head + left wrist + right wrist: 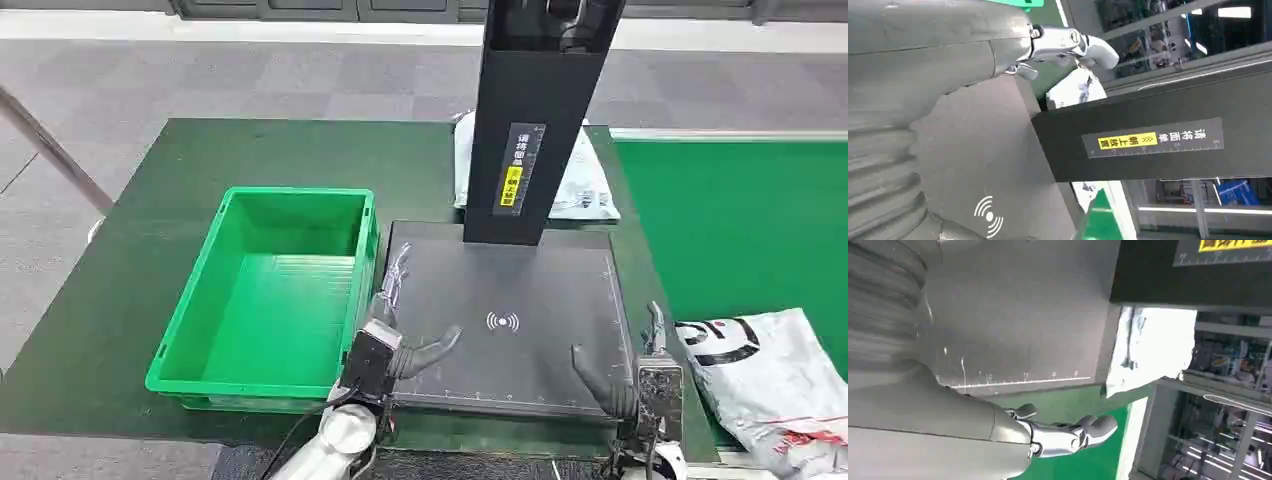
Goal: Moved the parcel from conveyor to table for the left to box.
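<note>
Grey and white, the parcel (770, 385) lies on the green conveyor (740, 230) at the right, just beside the right hand (640, 365). Both hands hover over the black scanner plate (520, 300) on the table (150, 260), fingers spread and holding nothing, the left hand (395, 335) next to the green box (270, 300). A second white parcel (585, 185) lies behind the scanner's upright post (530, 120).

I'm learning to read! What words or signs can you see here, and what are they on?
"请将面单" over a yellow "朝上放置": label on the black post.
Wireless-wave sign, no words: grey scanner pad.
Ruler numbers on the label strip and along the pad edge: small, but partly readable.
Black marks on the grey parcel: partly hidden, unreadable.
</note>
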